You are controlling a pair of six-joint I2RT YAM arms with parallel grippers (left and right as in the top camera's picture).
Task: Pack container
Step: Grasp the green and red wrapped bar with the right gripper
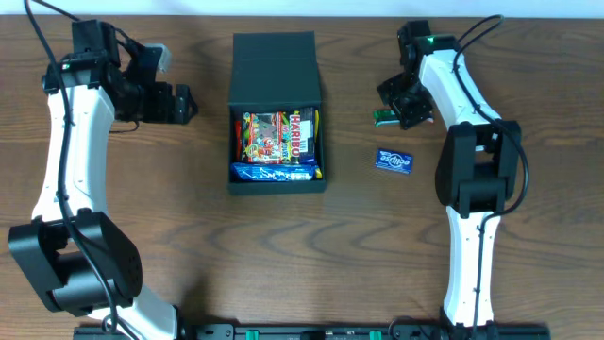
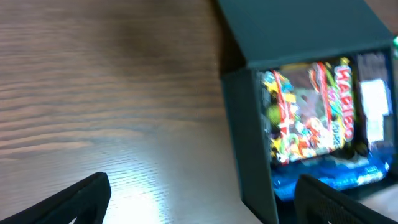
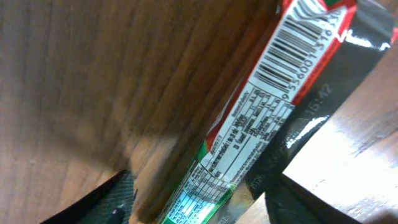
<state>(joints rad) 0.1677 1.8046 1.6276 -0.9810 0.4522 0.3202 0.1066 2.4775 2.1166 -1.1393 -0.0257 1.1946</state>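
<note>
- Brown wood desk [image 1: 189,208] fills pretty much the whole overhead shot.
- Two white arms: the left arm [image 1: 71,142] runs up the left edge of the frame, and the right arm [image 1: 467,123] runs up the right side.
- The box [image 1: 277,186] is dark grey-green and sits upper middle of the overhead frame, between the arms. Its lid [image 1: 275,61] is flipped back toward the top edge, so it's open.
- Inside the box there's a colourful Haribo bag [image 1: 278,137], with a blue packet [image 1: 274,173] along the lower wall.
- The left pincer [image 1: 179,102] is in the upper left, just beside the box but not touching it. Its fingers are spread wide and it's holding nothing. On its wrist cam the box takes up the right half.
- The right pincer [image 1: 401,111] is in the upper right, down at the desk over a red-and-green packet [image 3: 249,137] with a barcode. The fingers are apart on either side of it, and bare wood shows next to the left one, so it isn't clamped.
- A small blue pack [image 1: 394,161] lies flat on the desk right of the box, just below that pincer.
</note>
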